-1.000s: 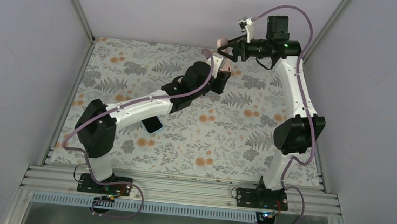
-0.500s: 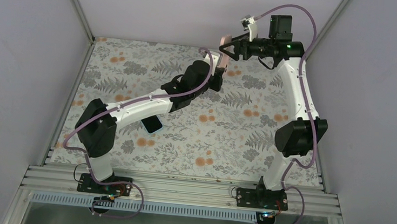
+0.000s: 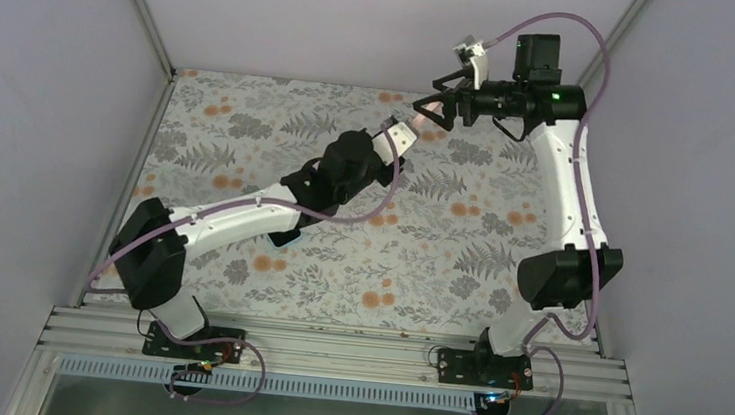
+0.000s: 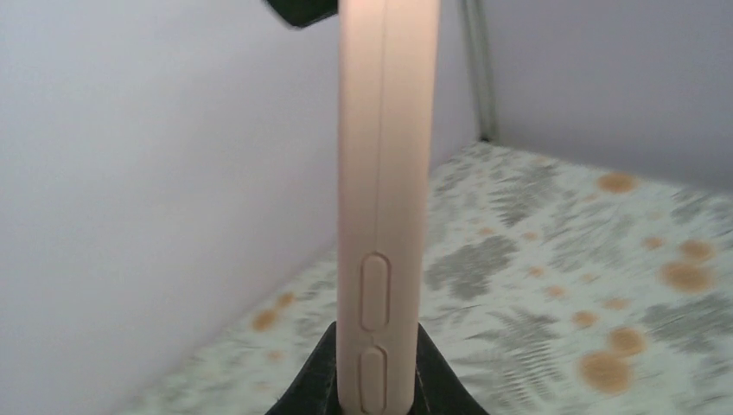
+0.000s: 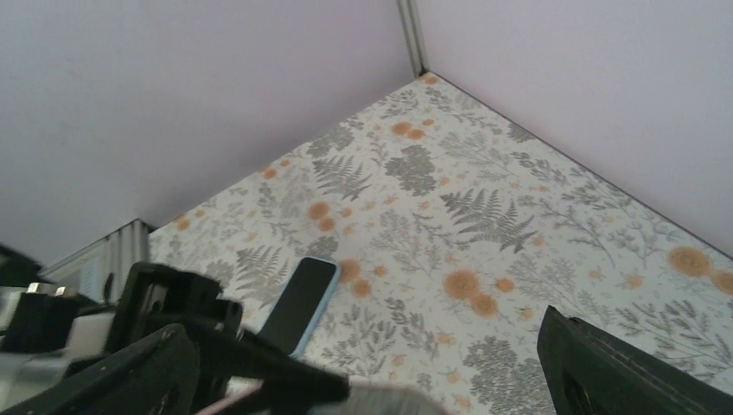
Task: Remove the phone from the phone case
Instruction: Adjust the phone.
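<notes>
Left gripper (image 4: 377,385) is clamping phone case (image 4: 386,173), its long axis pointing into the spread right gripper (image 3: 435,107).

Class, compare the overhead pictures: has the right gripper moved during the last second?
Yes. The right gripper has shifted rightward, closer to the back right corner post.

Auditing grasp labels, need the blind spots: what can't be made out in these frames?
- Left wrist: pink case is edge-on and its top is cropped; contents not visible.
- Top external: phone mostly hidden under left arm.
- Right end effector touching pink case? Too small in top external; blurred and cut by the bottom edge in right wrist.
</notes>
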You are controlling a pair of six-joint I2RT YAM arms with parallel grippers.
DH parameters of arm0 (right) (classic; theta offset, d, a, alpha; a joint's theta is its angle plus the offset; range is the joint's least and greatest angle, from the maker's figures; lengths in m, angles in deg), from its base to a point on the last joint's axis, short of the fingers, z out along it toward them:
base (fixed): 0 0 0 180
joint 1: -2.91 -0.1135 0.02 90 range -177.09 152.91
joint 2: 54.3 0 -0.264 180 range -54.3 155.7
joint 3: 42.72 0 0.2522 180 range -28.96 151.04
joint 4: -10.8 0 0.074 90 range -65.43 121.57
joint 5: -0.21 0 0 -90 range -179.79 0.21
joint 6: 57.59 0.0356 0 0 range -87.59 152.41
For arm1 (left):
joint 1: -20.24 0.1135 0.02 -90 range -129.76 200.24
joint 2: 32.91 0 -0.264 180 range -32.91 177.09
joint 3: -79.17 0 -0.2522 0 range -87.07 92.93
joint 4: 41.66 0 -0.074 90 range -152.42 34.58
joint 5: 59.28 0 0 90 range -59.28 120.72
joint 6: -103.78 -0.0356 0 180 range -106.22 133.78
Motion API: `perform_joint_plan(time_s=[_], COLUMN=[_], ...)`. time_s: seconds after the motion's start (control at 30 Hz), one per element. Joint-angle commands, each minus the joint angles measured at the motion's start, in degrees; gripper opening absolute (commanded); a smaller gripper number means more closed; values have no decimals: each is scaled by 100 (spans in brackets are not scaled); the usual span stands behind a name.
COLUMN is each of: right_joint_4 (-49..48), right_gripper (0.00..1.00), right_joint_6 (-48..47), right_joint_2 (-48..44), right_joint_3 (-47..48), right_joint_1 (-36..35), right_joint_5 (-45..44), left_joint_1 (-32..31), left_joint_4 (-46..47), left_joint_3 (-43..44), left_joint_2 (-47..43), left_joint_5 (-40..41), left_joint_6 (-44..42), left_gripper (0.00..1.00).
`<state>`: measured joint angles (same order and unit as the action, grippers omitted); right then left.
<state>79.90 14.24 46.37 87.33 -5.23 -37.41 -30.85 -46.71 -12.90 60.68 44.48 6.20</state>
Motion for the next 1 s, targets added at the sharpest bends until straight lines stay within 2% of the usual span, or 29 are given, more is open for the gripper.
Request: perform_joint_plan(time_s=[0.0,0.1,0.17,0.27,0.33,0.4,0.53,0.73,0.9,0.97], right_joint_4=[554,1317,1815,1841,1841,1840,1839,1833,1831,1840], right_gripper=[100,100,100,100,100,100,97,93,91,86], right_joint_6=[-431,-747,-1014,-1243,-1457,-1654,-1905,-1813,-1786,-1690], right_joint_2=[-214,-82,71,-88,-209,-293,-364,-88,106,196], right_joint_3=[380,768,863,296,-5,-268,-569,-577,-478,-338], right_joint_1=[617,726,716,624,445,251,-21,-41,-41,-38], right_joint_5=[162,656,975,1018,724,481,227,11,286,464], left_joint_1=[105,184,216,295,372,433,466,453,442,442], left_joint_4=[1811,3583,5256,7815,9468,9630,9623,9626,9626,9629], left_joint_3=[-990,-1980,-2550,-3083,-3262,-3267,-3089,-2890,-2884,-2887], left_joint_2=[-656,-700,-510,78,594,683,529,512,562,596], left_joint_5=[1528,2066,2227,2009,1473,1178,890,252,102,89], left_joint_6=[-2722,-4327,-5616,-7371,-8377,-8710,-8527,-8912,-9066,-9079], left_gripper=[2,2,2,2,2,2,2,2,2,2])
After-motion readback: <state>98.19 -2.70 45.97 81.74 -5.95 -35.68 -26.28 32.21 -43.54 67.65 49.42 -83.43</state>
